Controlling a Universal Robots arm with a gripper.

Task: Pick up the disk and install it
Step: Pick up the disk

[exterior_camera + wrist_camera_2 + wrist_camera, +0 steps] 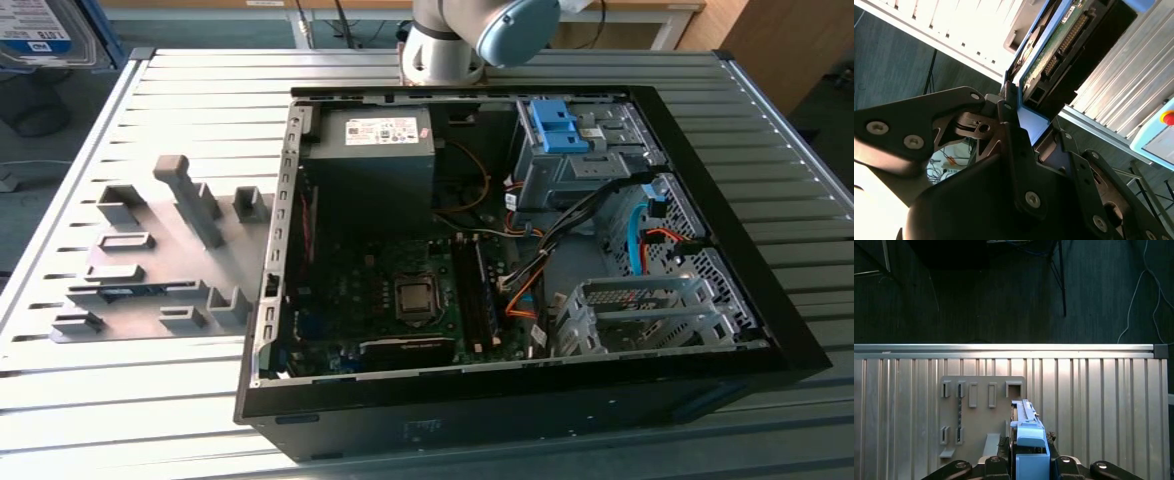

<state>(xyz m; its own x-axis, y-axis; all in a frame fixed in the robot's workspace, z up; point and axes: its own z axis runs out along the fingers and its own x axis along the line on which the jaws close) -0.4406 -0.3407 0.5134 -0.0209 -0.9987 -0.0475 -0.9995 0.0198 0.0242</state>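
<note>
The disk (1026, 432) is clamped in my gripper (1030, 462), which is shut on its bright blue carrier frame. In the first wrist view it stands on edge between the dark fingers (995, 462), above the slatted table. In the second wrist view the disk (1054, 50) shows its green circuit board and connector. There the blue frame runs down into the gripper (1034, 125). The open computer case (747, 300) lies on the table in the exterior view, with a metal drive cage (641, 315) at its near right.
A grey holder plate (147, 260) with several upright slots lies at the exterior view's left; the plate (981, 405) is below the disk. The arm's joint (454, 40) is at the back. A blue part (554, 125) sits in the case's far bay. A blue-and-white labelled object (40, 30) is at the top left.
</note>
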